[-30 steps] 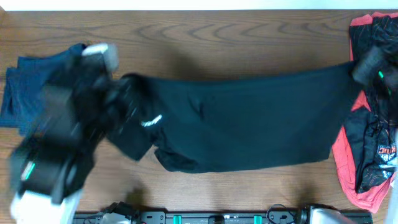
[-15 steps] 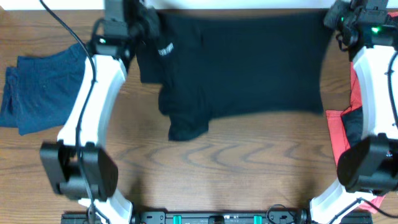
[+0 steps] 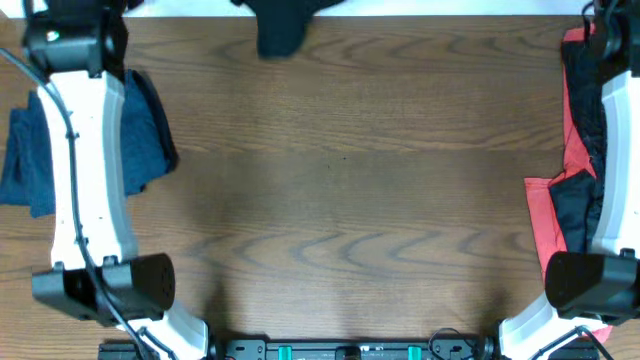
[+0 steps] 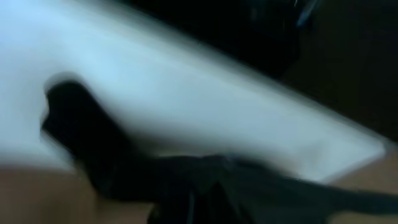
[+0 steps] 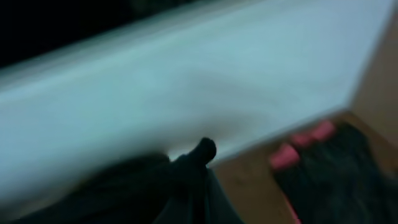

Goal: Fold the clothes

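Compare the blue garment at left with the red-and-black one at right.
Colour: the blue garment is plain dark blue; the red-and-black garment is red with black panels. Spread: the blue garment is folded compactly; the red-and-black garment runs long down the right edge. Shared: both on the table, partly under the left arm and right arm.

A dark brown, wood-grain bench (image 3: 340, 200) fills the overhead view under even light. A white strip (image 3: 450, 7) runs along its far edge and a black rail (image 3: 340, 351) along the near edge. Both wrist views are blurred.
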Controlling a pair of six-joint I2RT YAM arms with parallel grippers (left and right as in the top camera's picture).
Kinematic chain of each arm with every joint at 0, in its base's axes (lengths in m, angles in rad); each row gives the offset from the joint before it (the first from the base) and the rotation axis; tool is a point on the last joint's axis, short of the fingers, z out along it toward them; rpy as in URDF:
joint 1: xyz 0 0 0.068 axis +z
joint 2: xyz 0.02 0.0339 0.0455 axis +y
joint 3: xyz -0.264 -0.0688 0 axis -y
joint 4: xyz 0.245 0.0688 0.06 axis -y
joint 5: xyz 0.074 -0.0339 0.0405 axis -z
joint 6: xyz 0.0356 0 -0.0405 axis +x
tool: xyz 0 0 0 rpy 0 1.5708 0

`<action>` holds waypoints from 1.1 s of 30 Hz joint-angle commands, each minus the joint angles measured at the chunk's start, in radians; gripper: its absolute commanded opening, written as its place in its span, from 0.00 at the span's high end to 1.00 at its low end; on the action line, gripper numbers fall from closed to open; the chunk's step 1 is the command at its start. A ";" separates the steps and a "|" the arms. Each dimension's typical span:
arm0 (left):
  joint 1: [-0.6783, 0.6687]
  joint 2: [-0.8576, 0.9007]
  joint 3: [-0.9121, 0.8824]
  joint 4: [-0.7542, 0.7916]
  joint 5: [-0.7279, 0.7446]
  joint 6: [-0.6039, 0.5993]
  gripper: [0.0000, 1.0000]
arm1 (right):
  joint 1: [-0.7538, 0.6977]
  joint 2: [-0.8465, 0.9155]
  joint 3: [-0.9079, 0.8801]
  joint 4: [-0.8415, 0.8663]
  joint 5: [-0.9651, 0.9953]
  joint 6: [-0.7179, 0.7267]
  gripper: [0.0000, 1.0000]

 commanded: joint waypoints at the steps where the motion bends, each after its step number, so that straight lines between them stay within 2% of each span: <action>1: 0.014 0.028 -0.021 -0.259 0.010 0.097 0.94 | -0.043 0.043 -0.002 -0.103 0.167 -0.034 0.99; 6: -0.010 0.040 -0.093 -0.715 -0.027 0.269 0.94 | -0.042 0.134 -0.007 -0.360 0.172 -0.033 0.99; 9: -0.021 0.041 -0.193 -0.837 -0.035 0.319 0.94 | -0.041 0.197 -0.007 -0.562 0.172 -0.003 0.99; 14: -0.045 0.041 -0.415 -0.868 -0.035 0.336 0.94 | -0.046 0.258 -0.012 -0.817 0.171 0.031 0.99; 19: -0.077 0.041 -0.656 -0.869 -0.035 0.382 0.94 | -0.043 0.256 -0.082 -0.935 0.144 0.031 0.99; 25: -0.091 0.031 -0.832 -0.869 -0.035 0.420 0.94 | -0.041 0.254 -0.252 -0.946 0.145 0.032 0.99; 33: -0.091 -0.045 -0.972 -0.850 -0.036 0.439 0.94 | -0.043 0.227 -0.518 -0.843 0.142 0.066 0.99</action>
